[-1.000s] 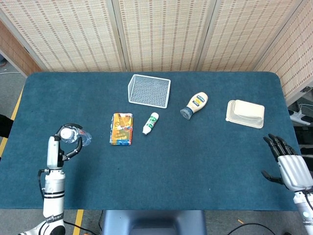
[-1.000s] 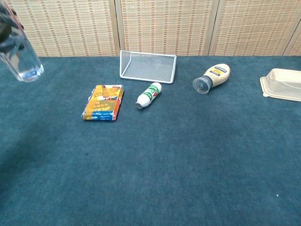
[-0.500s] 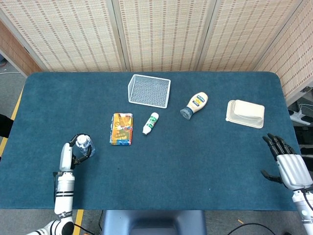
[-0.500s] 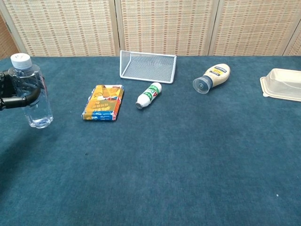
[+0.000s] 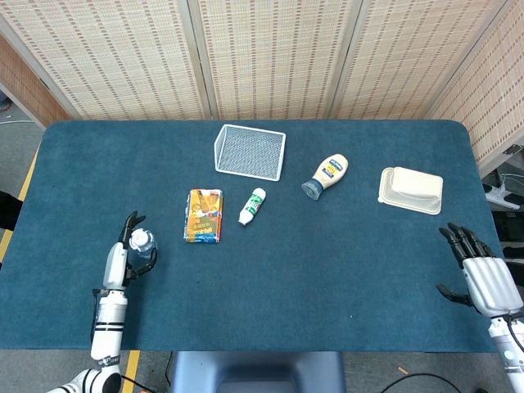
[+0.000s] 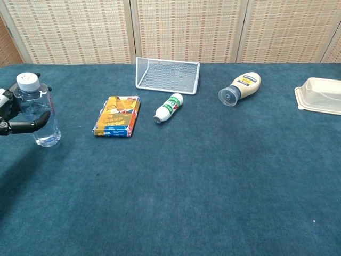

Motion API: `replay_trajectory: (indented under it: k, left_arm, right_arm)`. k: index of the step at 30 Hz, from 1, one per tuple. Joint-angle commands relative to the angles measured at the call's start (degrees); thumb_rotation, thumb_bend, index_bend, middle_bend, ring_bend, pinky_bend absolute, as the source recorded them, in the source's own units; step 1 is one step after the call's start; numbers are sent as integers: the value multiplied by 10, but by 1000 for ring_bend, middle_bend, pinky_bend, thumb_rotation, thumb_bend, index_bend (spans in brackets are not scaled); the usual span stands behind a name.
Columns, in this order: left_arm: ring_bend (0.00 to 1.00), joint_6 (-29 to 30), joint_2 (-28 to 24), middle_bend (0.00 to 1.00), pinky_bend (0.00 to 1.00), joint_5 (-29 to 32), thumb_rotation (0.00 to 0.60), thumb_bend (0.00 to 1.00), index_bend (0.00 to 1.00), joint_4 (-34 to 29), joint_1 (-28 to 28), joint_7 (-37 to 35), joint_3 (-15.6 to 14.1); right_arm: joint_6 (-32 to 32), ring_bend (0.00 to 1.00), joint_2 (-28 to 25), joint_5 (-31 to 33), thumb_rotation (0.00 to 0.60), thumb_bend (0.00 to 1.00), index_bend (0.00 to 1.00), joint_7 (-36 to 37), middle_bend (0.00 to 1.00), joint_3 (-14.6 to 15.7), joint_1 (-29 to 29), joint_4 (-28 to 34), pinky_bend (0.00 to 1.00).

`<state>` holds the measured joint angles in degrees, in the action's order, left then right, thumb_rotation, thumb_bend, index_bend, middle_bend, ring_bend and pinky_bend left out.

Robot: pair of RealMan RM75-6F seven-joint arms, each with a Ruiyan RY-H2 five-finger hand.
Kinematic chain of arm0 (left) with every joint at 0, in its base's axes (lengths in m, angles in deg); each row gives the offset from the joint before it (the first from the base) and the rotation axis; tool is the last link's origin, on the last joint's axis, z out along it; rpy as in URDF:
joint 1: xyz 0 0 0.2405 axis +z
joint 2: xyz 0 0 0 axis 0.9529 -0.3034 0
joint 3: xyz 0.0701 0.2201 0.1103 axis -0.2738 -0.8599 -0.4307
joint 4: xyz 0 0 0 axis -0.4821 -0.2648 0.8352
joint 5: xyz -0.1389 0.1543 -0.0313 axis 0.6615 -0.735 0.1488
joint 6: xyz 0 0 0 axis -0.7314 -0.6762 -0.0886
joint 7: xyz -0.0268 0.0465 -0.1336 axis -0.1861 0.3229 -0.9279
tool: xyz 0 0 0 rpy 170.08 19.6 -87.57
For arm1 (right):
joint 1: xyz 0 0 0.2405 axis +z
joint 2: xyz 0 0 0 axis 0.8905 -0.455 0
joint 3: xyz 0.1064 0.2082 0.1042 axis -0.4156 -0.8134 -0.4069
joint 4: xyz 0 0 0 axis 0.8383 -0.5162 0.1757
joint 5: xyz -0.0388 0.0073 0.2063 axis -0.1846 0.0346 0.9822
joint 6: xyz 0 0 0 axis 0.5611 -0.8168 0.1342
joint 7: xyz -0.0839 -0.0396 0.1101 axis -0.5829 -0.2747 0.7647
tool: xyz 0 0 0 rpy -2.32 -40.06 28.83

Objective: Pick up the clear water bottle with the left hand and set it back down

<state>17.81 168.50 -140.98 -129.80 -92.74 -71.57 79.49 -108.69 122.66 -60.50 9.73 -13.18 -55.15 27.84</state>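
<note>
The clear water bottle with its white cap stands upright on the blue table, near the left edge. My left hand is right beside it on its left. The fingers have spread, one pointing up past the cap, and another still curves loosely in front of the bottle's lower body. My right hand rests open at the table's right front edge, holding nothing; the chest view does not show it.
A yellow snack packet lies just right of the bottle. Beyond it lie a small white and green bottle, a wire mesh basket, a mayonnaise bottle on its side, and a beige lidded container.
The left hand lowered the bottle from mid-air onto the table. Its fingers, curled tight around the bottle before, have now spread apart. The right hand stayed put.
</note>
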Motion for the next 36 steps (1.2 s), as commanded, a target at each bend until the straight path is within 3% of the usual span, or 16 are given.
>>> replay_trajectory:
  k: [1, 36]
  left_arm:
    - [0, -2, -3, 0, 180, -5, 600, 427, 0, -3, 0, 1, -4]
    - [0, -54, -58, 0, 156, 0, 600, 425, 0, -66, 0, 35, -19]
  right_arm:
    - [0, 0, -1, -2, 600, 120, 0, 3, 0, 1, 0, 1, 199]
    - [-3, 0, 1, -2, 600, 120, 0, 3, 0, 0, 0, -2, 199]
